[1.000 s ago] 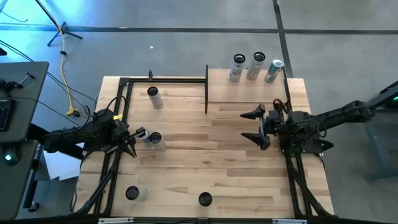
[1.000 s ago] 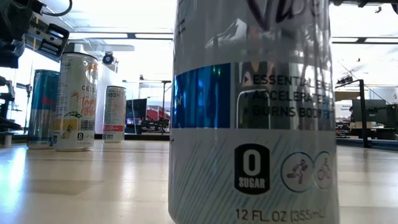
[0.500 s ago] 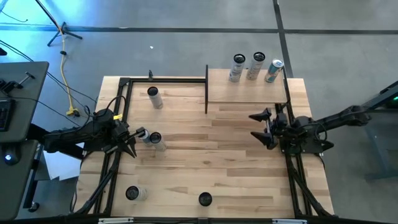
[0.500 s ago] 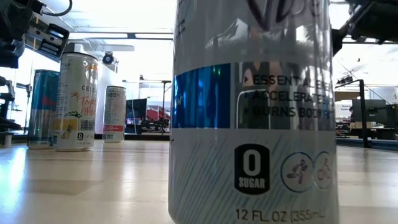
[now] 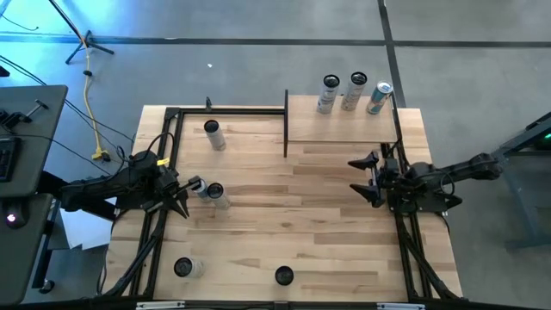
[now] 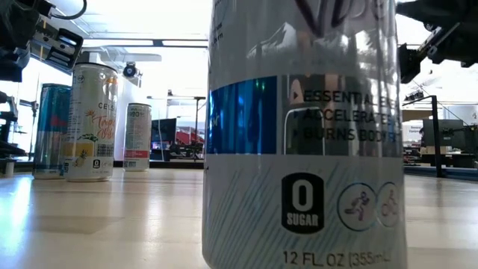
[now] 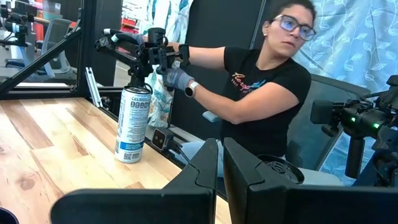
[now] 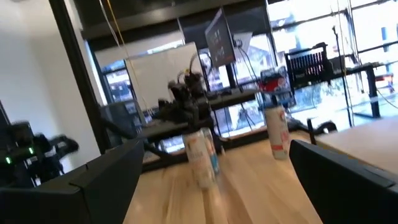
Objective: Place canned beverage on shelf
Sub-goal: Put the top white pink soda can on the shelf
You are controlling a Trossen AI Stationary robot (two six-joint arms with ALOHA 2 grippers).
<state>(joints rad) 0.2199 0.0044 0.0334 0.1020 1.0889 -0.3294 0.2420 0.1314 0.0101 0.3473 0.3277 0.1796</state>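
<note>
While three cans (image 5: 354, 93) are already standing in a row on the shelf (image 5: 341, 129) at the upper right of the high view, five more cans are waiting on the tabletop (image 5: 284, 215), so I judge the task is a little under half done. Of these five, one (image 5: 213, 134) is standing at the upper left, two are at the middle left, and two (image 5: 183, 268) are near the lower edge (the big one filling the low view is probably one of these).

The right gripper (image 5: 366, 178) is hovering just below the shelf at the middle right, with its fingers spread wide and nothing between them. The left gripper (image 5: 182, 198) is resting at the middle left, fully closed and empty, just beside the middle-left cans. No can is being carried at present.
</note>
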